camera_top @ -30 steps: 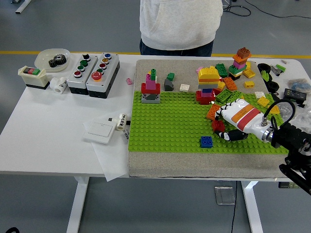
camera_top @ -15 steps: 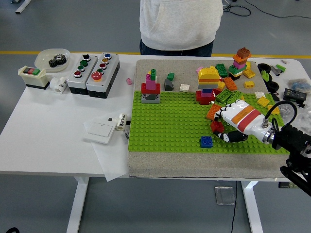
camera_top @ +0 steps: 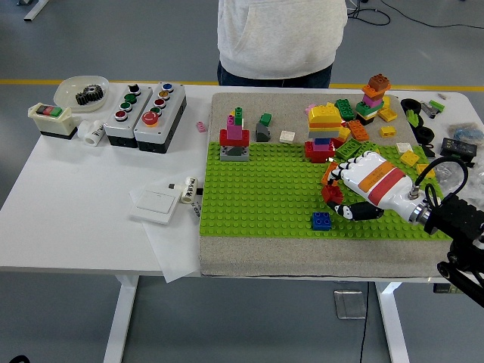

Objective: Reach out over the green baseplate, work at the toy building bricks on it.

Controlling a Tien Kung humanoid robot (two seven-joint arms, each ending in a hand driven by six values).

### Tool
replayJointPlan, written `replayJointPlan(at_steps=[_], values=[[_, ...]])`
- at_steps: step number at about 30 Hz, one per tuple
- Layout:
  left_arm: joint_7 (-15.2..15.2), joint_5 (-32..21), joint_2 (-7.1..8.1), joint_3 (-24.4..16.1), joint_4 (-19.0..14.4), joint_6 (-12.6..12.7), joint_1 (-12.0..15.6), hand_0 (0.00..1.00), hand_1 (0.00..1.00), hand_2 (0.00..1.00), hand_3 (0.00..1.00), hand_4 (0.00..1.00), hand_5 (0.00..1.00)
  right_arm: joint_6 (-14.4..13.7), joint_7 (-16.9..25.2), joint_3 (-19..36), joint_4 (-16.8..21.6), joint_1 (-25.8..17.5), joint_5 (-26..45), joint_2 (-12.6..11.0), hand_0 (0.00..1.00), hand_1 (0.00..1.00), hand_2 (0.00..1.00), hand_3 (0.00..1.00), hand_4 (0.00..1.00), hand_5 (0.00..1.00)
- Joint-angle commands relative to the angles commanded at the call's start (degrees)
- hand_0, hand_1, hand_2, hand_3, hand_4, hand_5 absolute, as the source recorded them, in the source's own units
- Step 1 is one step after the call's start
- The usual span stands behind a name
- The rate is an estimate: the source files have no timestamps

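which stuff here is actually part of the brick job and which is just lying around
Part of the job:
green baseplate
right hand, over the plate
red brick at its fingers
blue brick
brick stack
brick pile

Just lying about:
two button boxes
bowl with gear
white switch plate
person standing behind the table

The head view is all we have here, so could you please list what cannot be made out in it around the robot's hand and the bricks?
- Red brick: partly hidden under the right hand; whether the fingers grip it is unclear.
- Orange brick: mostly covered by the same hand.
- Person: cut off by the top edge; hands unseen.
- Left arm: outside the frame.
- Right forearm: cut off by the right edge.
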Motion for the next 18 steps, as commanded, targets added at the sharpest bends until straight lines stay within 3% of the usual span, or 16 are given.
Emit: replayJointPlan(at_steps=[18], values=[[0.4,0.9,-0.2,-0.4,0.0,-0.1,0.6,0.689,0.638,0.713,0.616,0.667,0.674,1.3,-1.4,5.5,0.9,-5.7,-1.9,-4.2,0.301,0.479,0.563,0.518,0.663,0.523]])
